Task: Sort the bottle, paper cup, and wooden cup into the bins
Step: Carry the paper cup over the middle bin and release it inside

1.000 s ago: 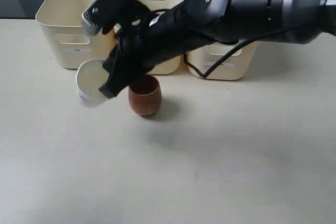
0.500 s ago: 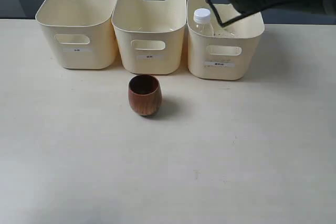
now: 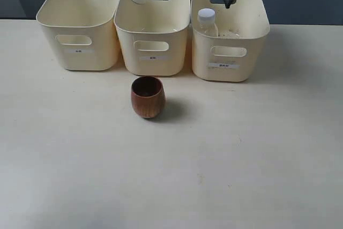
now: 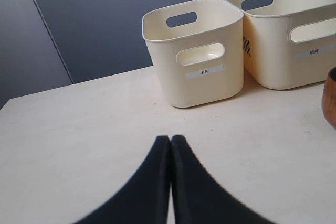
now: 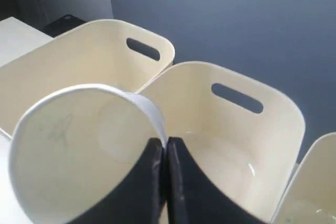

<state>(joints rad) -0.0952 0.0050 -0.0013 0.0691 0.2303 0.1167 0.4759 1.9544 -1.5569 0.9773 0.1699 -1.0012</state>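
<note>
The paper cup (image 5: 79, 150) hangs tilted from the right gripper (image 5: 163, 153), whose jaws are closed on its rim, one inside the wall and one outside. Below and just beyond the jaws lies the open middle bin (image 3: 153, 30), so the step in hand is likely dropping the cup there; next the jaws would need to part above that opening. The bottle (image 3: 206, 22) already stands in the right bin (image 3: 230, 36). The wooden cup (image 3: 148, 96) waits on the table (image 3: 241, 159), before the middle bin. The left gripper (image 4: 170, 145) is held still above the table, jaws closed on nothing, facing the left bin (image 4: 197, 51). Half a second ago the cup was out of view; now it shows above the middle bin.
</note>
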